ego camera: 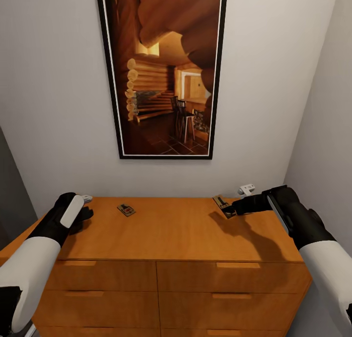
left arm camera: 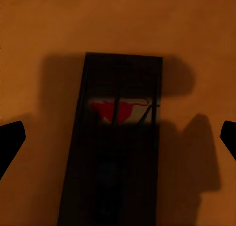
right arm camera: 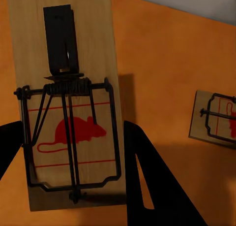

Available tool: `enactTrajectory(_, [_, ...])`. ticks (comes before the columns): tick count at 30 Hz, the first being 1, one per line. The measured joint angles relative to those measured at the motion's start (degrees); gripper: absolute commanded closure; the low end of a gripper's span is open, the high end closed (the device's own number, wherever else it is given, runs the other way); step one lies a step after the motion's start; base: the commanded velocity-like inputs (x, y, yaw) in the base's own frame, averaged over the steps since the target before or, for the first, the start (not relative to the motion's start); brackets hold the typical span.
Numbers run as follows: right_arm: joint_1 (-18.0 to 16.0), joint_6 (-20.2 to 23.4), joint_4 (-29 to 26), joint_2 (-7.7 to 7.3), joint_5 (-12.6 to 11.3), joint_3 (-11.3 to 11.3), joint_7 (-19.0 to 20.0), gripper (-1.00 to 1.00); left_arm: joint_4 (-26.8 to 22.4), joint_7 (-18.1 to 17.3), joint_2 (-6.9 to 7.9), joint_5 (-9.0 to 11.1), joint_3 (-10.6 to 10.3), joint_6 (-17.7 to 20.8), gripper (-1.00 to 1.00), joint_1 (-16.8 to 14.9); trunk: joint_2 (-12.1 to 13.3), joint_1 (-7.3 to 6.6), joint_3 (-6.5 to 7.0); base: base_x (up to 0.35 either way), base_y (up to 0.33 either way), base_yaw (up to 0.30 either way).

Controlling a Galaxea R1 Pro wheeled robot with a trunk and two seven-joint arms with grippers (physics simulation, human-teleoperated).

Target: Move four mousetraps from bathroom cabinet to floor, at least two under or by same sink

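An orange-brown wooden cabinet [ego camera: 181,239] with a flat top and slim-handled drawer fronts carries small flat tan wooden mousetraps with dark wire parts. One mousetrap [ego camera: 126,210] lies flat toward the top's rear left. Another mousetrap [ego camera: 223,203], printed with a red mouse, tilts above the rear right.

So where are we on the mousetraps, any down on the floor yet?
Done: nothing yet; every trap seen is at the cabinet top.
In hand: the right claw appears to grip a tilted mousetrap off the top. The open left claw hovers over a shadowed mousetrap.
Left: a third mousetrap lies flat mid-top, then the fourth, and setting all by the sink.
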Motion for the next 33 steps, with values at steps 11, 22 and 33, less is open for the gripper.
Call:
enactTrajectory(11, [0.00,0.00,0.05,0.00,0.00,0.03,-0.08,1.00,0.77,0.00,0.23,-0.08,-0.04,-1.21,-1.00,0.41,0.00,0.00,0.00,0.000,0.000,0.000])
enactTrajectory(22, [0.00,0.01,0.05,0.00,-0.01,0.01,-0.01,1.00,1.48,0.03,0.18,-0.11,-0.08,-2.35,-1.00,0.89,-0.01,-0.01,0.01,0.000,0.000,0.000])
enactTrajectory(33, [0.00,0.02,0.05,-0.09,-0.01,0.01,-0.01,1.00,3.30,-3.52,0.22,-1.32,-0.09,-6.93,-1.00,0.97,-0.01,-0.01,0.01,0.000,0.000,0.000])
